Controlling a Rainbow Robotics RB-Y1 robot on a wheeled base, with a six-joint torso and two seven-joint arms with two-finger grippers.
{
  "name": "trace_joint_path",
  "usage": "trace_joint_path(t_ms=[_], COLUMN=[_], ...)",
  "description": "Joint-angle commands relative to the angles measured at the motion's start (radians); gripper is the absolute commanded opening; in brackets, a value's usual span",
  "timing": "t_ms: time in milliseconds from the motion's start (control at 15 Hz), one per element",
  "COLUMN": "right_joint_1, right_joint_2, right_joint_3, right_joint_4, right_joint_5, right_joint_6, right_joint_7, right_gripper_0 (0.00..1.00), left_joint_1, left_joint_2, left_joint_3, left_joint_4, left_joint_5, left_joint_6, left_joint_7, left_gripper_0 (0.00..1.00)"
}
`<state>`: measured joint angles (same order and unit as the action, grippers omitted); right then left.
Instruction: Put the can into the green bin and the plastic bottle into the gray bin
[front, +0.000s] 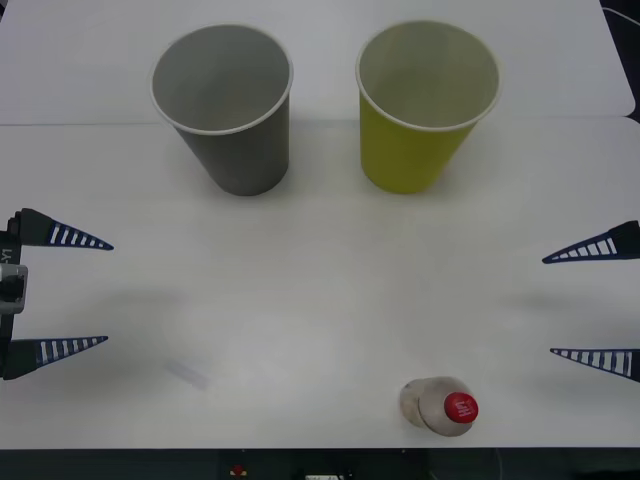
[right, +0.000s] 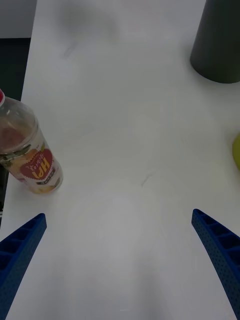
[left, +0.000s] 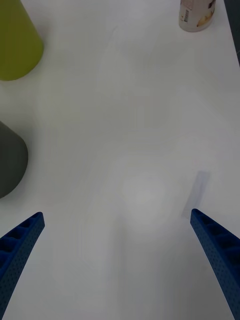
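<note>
Standing upright near table's front edge, plastic bottle (front: 441, 405); L gripper (front: 72, 292) & R gripper (front: 590, 305) jaws released.

My work surface, a flat white table (front: 320, 300), carries three things. At its far side, the large gray tapered paper cup with a white rim (front: 225, 105) stands upright to my left, and beside it, apart, the large yellow-green tapered paper cup with a white rim and pale inside (front: 425, 105) stands upright to my right. Well apart from both, close to the table's near edge and right of centre, the small clear plastic bottle with a red screw cap (front: 440, 405) stands upright, its red-orange-yellow label visible from my right wrist. A faint pale rectangular mark (front: 187, 374) lies on the tabletop near the front left.
</note>
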<state>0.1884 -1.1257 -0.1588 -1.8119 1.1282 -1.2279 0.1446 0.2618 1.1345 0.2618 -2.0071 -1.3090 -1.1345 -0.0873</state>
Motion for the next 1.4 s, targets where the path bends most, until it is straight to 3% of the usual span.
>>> trace_joint_path(t_ms=[67, 600, 1067, 1400], right_joint_1=[-0.058, -0.129, -0.205, -0.257], right_joint_2=[0.0, 0.011, 0.115, 0.211], right_joint_3=[0.116, 0.371, 0.456, 0.518], right_joint_4=[0.128, 0.362, 0.56, 0.683], right_joint_5=[-0.091, -0.315, -0.321, -0.321], right_joint_6=[-0.031, -0.064, -0.116, -0.182], right_joint_7=[0.144, 0.526, 0.751, 0.773], right_gripper_0=[1.0, 1.0, 1.0, 1.0], left_joint_1=[0.0, 0.0, 0.0, 0.0], left_joint_2=[0.0, 0.0, 0.0, 0.0], left_joint_3=[0.0, 0.0, 0.0, 0.0], left_joint_4=[0.0, 0.0, 0.0, 0.0], left_joint_5=[0.0, 0.0, 0.0, 0.0], left_joint_6=[0.0, 0.0, 0.0, 0.0], left_joint_7=[0.0, 0.0, 0.0, 0.0], left_gripper_0=[1.0, 1.0, 1.0, 1.0])
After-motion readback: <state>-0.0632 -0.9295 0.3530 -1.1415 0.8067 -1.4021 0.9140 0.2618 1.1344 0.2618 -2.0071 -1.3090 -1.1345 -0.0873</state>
